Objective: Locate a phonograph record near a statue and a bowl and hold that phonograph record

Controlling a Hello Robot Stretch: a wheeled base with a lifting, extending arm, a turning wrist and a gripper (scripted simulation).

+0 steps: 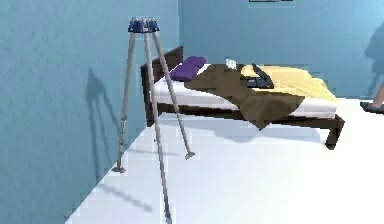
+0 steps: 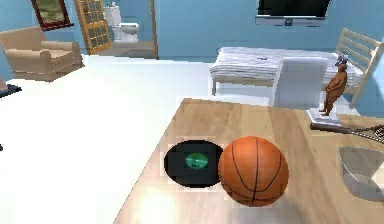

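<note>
A black phonograph record [image 2: 193,161] with a green label lies flat on a wooden table [image 2: 230,118], near its left edge in the arm side view. An orange basketball [image 2: 253,171] rests right beside it and covers the record's right rim. A brown statue [image 2: 335,88] on a pale base stands farther back at the table's right. A grey bowl [image 2: 362,170] sits at the arm side view's right edge.
A white chair [image 2: 300,82] stands behind the table, with a striped bed [image 2: 250,62] beyond it. A tan armchair [image 2: 40,52] is at the far left. The forward view has a grey tripod [image 1: 150,100] close ahead and a bed [image 1: 250,95] with a brown blanket.
</note>
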